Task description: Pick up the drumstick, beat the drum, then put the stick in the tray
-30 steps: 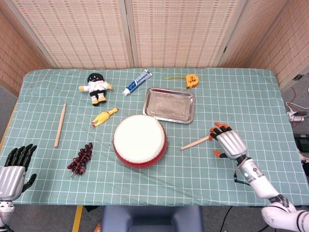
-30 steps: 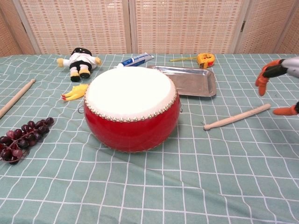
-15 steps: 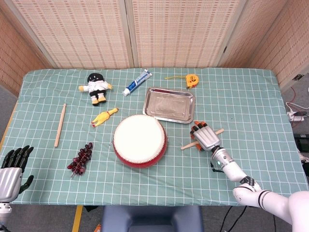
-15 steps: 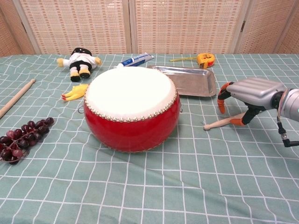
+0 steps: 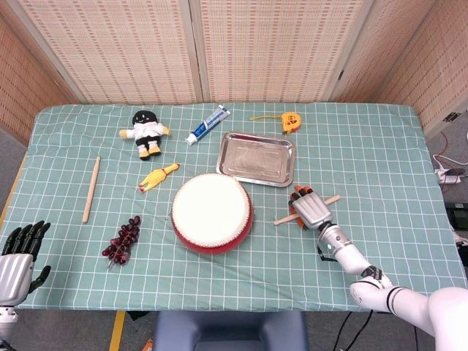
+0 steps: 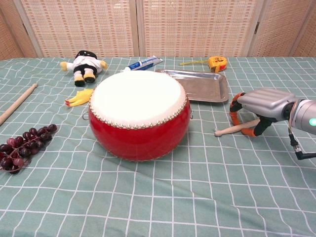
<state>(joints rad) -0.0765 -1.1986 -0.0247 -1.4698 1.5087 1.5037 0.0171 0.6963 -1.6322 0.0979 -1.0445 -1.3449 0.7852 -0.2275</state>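
At lower right of the head view, the right hand (image 5: 310,209) curls loosely around the drumstick (image 6: 228,131), which lies on the table beside the drum (image 6: 139,114); if the fingers close unevenly, the round stick may roll free.

table (image 5: 380,146), checked cloth | drum (image 5: 212,212) | tray (image 5: 256,159) | drumstick (image 5: 284,219) | grapes (image 5: 123,239) | doll (image 5: 146,130)
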